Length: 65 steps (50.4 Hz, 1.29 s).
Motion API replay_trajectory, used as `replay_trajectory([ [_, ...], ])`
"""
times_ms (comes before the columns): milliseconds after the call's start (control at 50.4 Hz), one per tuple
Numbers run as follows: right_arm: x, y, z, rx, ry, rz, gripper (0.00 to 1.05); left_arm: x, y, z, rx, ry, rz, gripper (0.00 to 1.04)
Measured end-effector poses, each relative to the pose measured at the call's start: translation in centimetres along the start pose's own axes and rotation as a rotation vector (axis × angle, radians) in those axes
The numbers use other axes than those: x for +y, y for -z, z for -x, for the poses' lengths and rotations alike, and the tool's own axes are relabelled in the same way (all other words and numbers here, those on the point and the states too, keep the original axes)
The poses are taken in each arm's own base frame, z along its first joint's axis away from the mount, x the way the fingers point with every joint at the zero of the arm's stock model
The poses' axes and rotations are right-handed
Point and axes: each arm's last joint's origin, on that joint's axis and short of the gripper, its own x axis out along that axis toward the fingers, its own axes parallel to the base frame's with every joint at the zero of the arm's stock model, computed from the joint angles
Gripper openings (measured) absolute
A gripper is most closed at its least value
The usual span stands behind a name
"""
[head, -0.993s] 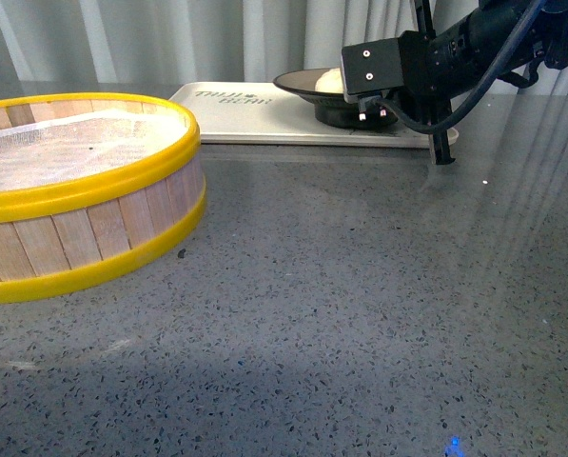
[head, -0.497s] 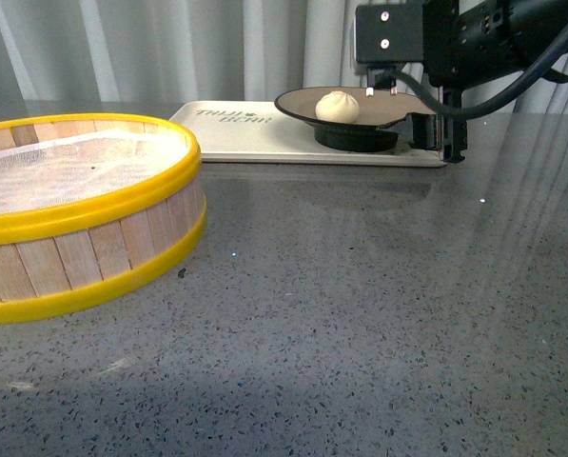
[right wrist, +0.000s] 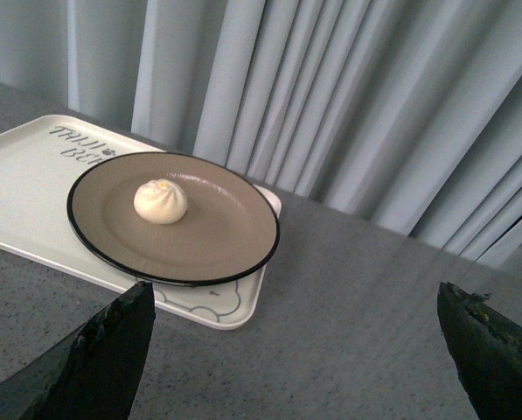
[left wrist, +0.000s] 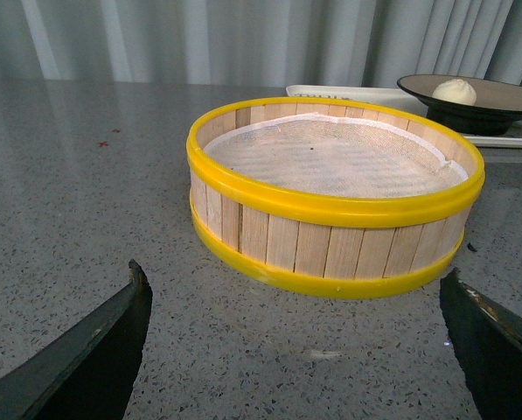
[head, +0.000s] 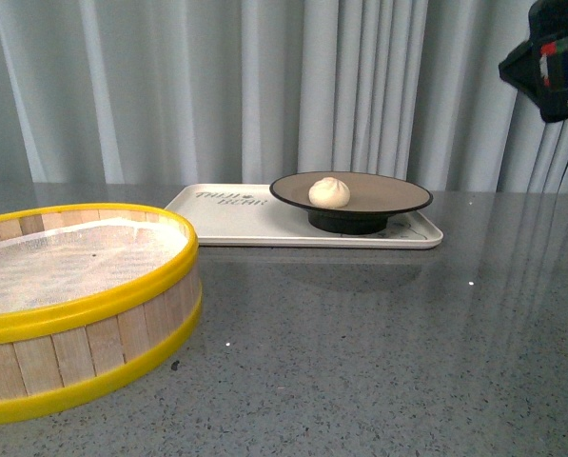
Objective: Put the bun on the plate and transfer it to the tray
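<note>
The right pincer [right wrist: 295, 359] hangs released, its two dark fingers [right wrist: 94, 363] spread wide to the edges of the right wrist view with nothing between them and nothing touching them; in the front view only a dark part of that arm [head: 555, 57] shows, high at the far right, well above the counter [head: 379, 352]. Beyond the open gap sits the plate [right wrist: 217, 232], tan inside with a black rim, resting on the right part of the tray [right wrist: 24, 184], one edge of it reaching out over the tray's right corner. The bun [right wrist: 161, 201] sits upright on the plate, left of its middle, with a small yellow spot on its pleated top. The tray lies flat at the far side of the grey speckled counter, its dark grey lettering showing on the bare left end. The left pincer [left wrist: 300, 350] is likewise released, its fingers [left wrist: 90, 350] wide apart and holding nothing, low over the counter on the near side of a round wooden steamer basket [left wrist: 330, 245] with yellow bands and a white cloth lining. The basket stands at the near left of the counter, apart from the tray. Pale pleated curtains [head: 169, 86] close the scene behind the counter
</note>
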Motion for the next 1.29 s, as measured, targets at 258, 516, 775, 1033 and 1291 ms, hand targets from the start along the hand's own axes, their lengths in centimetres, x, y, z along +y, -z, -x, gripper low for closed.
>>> replay_trajectory([
  [258,0.7,4.4,3.2,-0.012,0.185,-0.254,0.6,0.0,0.0,0.0,0.0,-0.003,0.0,0.98],
  [516,0.9,8.5,7.3,-0.002,0.2,-0.29,0.21,0.0,0.0,0.0,0.0,-0.001,0.0,0.98],
  [775,1.3,12.1,11.7,0.0,0.175,-0.296,0.02,0.0,0.0,0.0,0.0,-0.001,0.0,0.98],
  [1033,1.6,13.6,14.1,0.004,0.202,-0.297,0.02,0.0,0.0,0.0,0.0,-0.001,0.0,0.98],
  [1291,2.1,14.4,15.6,0.004,0.201,-0.297,0.02,0.0,0.0,0.0,0.0,-0.001,0.0,0.98],
])
